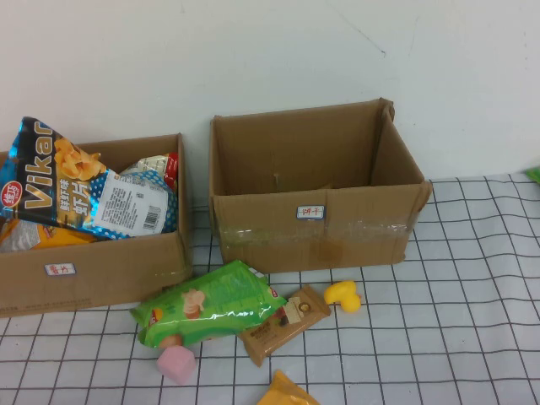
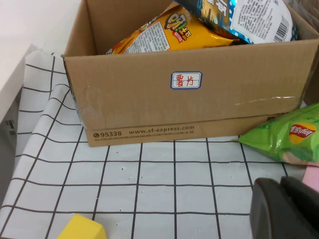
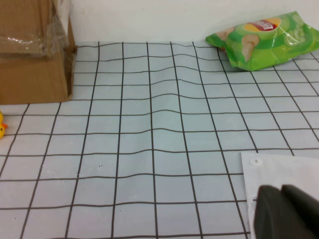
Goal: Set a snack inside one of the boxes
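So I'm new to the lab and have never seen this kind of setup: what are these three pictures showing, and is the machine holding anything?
It is a two-armed table robot. One picture looks down from a raised camera; the other two come from cameras on each arm's wrist.

On the checked cloth stand two open cardboard boxes: the left box holds crisp bags, the larger taped box looks empty. In front lie a green snack bag, a brown snack bar, a pink block and a small yellow toy.

The dark shape in each wrist picture's corner is that arm's pincer: left pincer, right pincer. Neither shows in the raised view, and neither is seen holding anything.
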